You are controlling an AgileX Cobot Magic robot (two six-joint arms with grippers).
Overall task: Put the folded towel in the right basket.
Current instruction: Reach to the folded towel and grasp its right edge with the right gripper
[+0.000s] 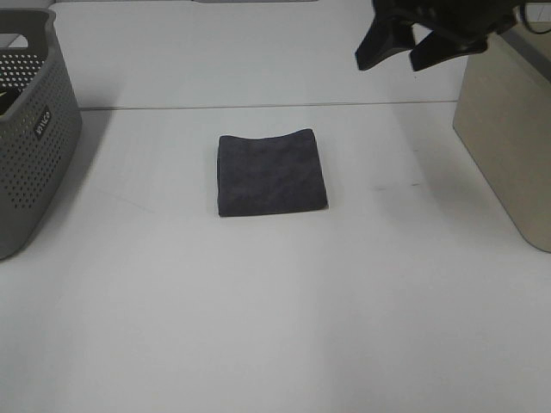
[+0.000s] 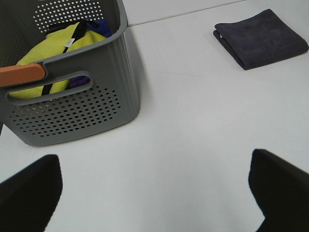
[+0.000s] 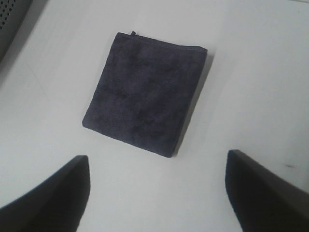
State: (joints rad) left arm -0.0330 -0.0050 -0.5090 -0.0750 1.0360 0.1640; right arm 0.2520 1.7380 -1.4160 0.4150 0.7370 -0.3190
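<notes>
A dark grey folded towel (image 1: 270,173) lies flat on the white table (image 1: 275,327), near its middle. It also shows in the left wrist view (image 2: 261,38) and the right wrist view (image 3: 145,99). My right gripper (image 1: 401,47) is open and empty, raised at the back right, above and to the right of the towel. In the right wrist view its two black fingers (image 3: 48,193) stand wide apart with the towel beyond them. The beige right basket (image 1: 508,138) stands at the right edge. My left gripper (image 2: 154,191) is open and empty, and does not show in the exterior view.
A grey perforated basket (image 1: 30,129) stands at the left edge; in the left wrist view it (image 2: 77,106) holds yellow and blue cloth (image 2: 58,43). An orange piece (image 2: 21,75) sits by its rim.
</notes>
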